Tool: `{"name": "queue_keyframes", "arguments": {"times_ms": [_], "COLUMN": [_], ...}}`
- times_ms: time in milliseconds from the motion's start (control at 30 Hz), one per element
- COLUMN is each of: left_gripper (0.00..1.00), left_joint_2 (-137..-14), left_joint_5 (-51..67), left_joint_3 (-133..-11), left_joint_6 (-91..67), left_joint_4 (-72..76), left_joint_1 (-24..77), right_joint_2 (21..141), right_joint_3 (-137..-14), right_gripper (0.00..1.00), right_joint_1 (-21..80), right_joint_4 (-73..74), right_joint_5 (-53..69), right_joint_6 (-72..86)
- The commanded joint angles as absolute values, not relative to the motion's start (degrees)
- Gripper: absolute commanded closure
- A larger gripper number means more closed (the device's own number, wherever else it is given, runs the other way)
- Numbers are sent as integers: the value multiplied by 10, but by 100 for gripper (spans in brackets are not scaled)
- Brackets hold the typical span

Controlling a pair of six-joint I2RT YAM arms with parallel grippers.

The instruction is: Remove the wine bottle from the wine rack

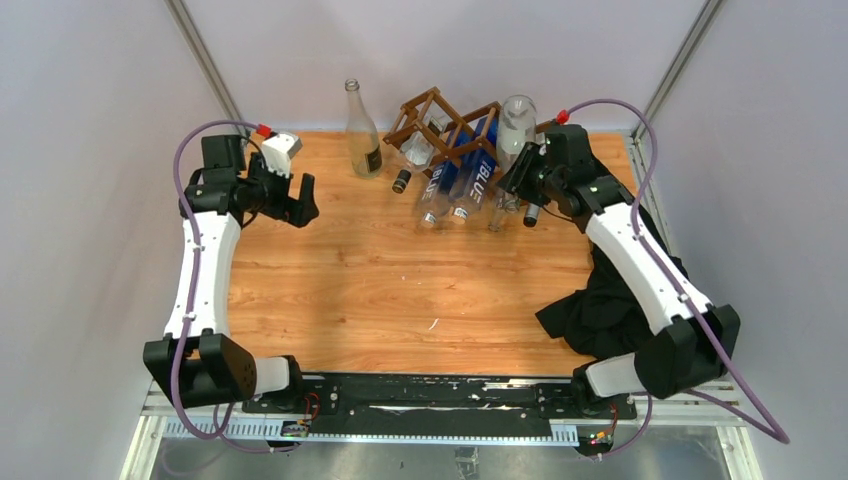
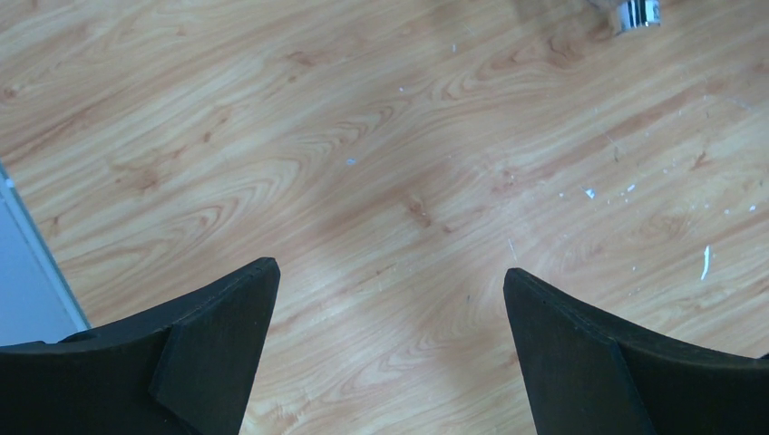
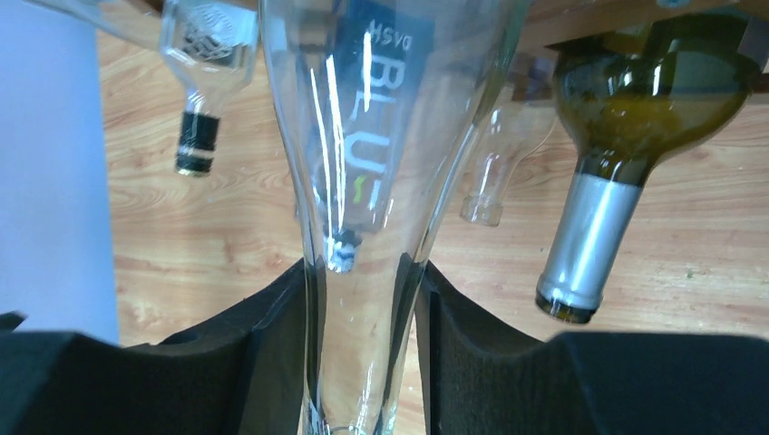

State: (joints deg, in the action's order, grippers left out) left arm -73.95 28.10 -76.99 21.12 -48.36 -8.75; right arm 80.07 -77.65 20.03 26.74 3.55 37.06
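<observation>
The brown wooden wine rack (image 1: 440, 122) stands at the back of the table and holds several bottles with their necks pointing down toward me. My right gripper (image 1: 518, 175) is at the rack's right end, shut on the neck of a clear wine bottle (image 1: 516, 125). In the right wrist view the gripper (image 3: 363, 272) has the glass neck (image 3: 358, 236) clamped between both fingers. I cannot tell whether the bottle's body still rests in a cell. My left gripper (image 1: 300, 205) is open and empty at the far left, over bare wood (image 2: 390, 281).
A clear bottle (image 1: 362, 135) stands upright left of the rack. Blue-labelled bottles (image 1: 458, 182) lie in the rack. A green bottle with a silver foil neck (image 3: 626, 118) hangs right of the held one and a black-capped bottle (image 3: 198, 136) left. A black cloth (image 1: 600, 305) lies at front right.
</observation>
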Motion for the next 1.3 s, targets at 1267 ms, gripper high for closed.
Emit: {"name": "queue_keyframes", "arguments": {"times_ms": [1267], "left_gripper": [0], "left_joint_2": [-538], "left_joint_5": [329], "left_joint_3": [-719], "left_joint_6": [575], "left_joint_4": [-487], "left_joint_1": [110], "right_joint_2": [628], "right_joint_3": [-786], "right_gripper": [100], "right_joint_1": [307], "right_joint_4": [177], "right_joint_5": [238], "right_joint_6": [426]}}
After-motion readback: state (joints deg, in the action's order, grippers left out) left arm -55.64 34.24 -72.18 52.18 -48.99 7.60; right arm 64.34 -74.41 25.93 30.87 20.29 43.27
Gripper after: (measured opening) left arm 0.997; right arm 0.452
